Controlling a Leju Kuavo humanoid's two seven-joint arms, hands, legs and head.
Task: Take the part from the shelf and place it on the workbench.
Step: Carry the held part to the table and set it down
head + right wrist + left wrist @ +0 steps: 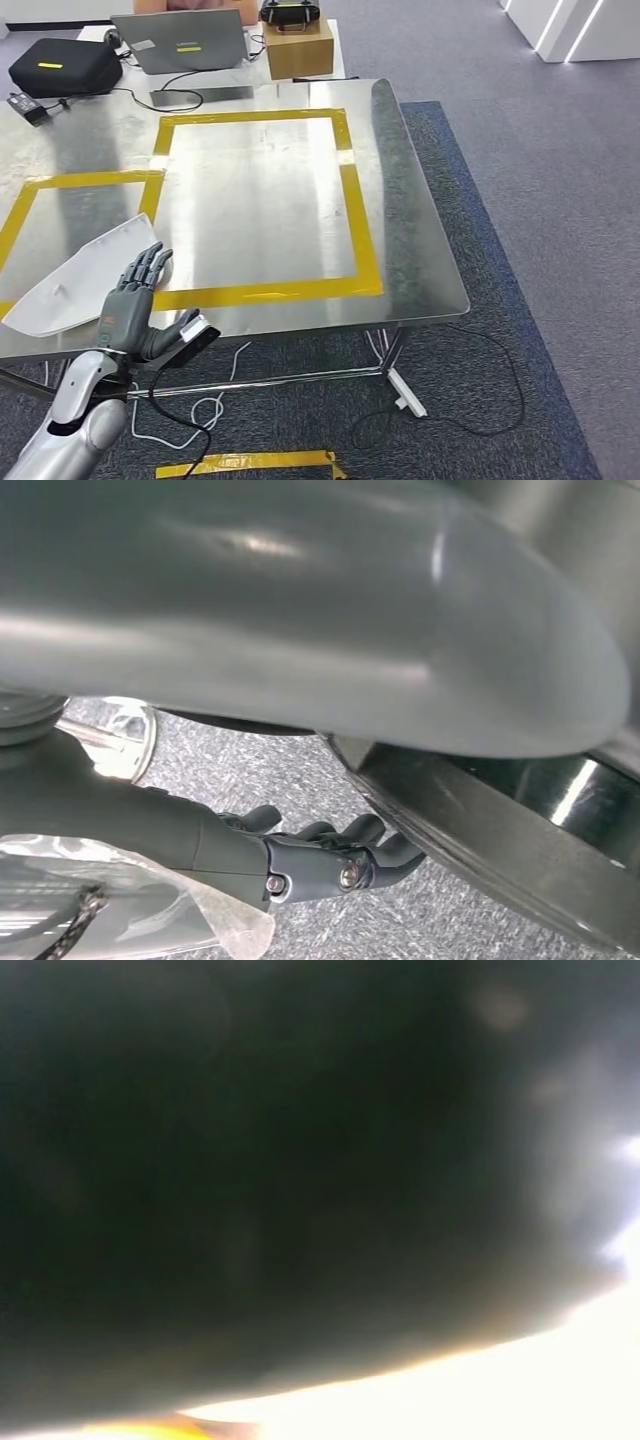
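The white flat part (75, 275) lies on the steel workbench (407, 250) at its near left corner, partly across a yellow tape line. My left hand (136, 300) rests on the part's near right edge, fingers stretched flat over it and thumb out in front of the table edge. The left wrist view is a dark close blur against a bright surface. In the right wrist view my right hand (317, 855) hangs over grey carpet, its dark fingers (362, 832) loosely bent with nothing in them.
Two yellow tape frames (355, 200) mark the bench top. At its far end sit a laptop (185, 40), a black bag (64, 65), a cardboard box (298, 45) and cables. Grey carpet and loose cables (468, 400) lie right of and under the bench.
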